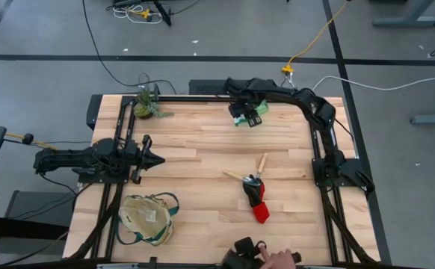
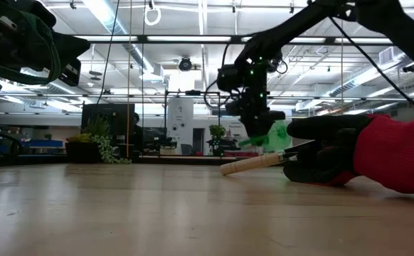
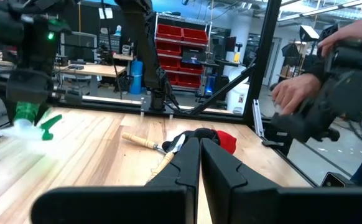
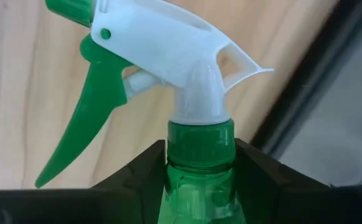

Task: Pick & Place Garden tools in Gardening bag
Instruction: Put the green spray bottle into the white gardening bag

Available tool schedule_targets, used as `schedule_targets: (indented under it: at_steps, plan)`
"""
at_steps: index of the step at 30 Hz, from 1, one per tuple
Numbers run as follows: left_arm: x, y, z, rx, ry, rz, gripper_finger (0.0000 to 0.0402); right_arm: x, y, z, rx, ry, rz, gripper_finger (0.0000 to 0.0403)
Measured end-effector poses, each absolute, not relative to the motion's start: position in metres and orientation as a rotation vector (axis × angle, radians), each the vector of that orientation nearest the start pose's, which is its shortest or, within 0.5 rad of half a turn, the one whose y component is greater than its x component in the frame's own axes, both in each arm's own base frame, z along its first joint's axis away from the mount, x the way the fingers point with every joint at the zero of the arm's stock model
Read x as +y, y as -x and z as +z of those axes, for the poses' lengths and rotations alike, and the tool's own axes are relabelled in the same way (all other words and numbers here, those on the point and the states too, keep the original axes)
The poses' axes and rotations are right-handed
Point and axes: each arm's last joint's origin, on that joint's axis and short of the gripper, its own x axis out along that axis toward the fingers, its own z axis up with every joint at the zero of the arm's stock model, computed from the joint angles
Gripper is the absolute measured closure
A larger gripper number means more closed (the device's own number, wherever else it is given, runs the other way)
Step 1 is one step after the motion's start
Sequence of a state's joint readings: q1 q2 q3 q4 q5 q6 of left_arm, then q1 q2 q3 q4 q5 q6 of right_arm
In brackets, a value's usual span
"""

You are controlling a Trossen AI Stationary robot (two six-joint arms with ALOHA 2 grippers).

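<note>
My right gripper (image 1: 247, 113) is near the table's far edge, shut on a translucent green spray bottle (image 4: 199, 186) with a white trigger head (image 4: 168, 43). The bottle also shows in the low view (image 2: 269, 135) and the left wrist view (image 3: 35, 117). Two wooden-handled tools (image 1: 249, 173) and a black-and-red glove bundle (image 1: 256, 199) lie together at the table's middle right. The beige gardening bag (image 1: 149, 218) lies slumped at the near left. My left gripper (image 1: 158, 158) waits shut at the left side, pointing level. My right gripper pinches the spray bottle between its two fingers (image 4: 137, 171), one on each side of the shoulder just under the green collar (image 4: 199, 146). The fingers come steeply from above. The bottle hangs tilted a little above the table, trigger head pointing away from the gripper.
A small potted plant (image 1: 146, 104) stands at the far left corner. A person's hand (image 1: 279, 259) holds a dark device at the near edge. Bare wood (image 1: 202, 142) lies between the bottle and the bag.
</note>
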State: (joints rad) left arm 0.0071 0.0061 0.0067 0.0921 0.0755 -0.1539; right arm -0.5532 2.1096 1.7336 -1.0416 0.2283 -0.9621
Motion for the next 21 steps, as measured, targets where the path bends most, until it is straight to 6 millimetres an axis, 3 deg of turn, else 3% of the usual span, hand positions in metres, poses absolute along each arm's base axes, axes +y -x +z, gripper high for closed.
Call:
schedule_targets:
  at_steps: [21]
  plan:
    - [-0.001,-0.097,0.174,-0.087,0.15,-0.075,0.0381,-0.167,-0.349,0.323,1.168,0.744,-0.094,0.0236]
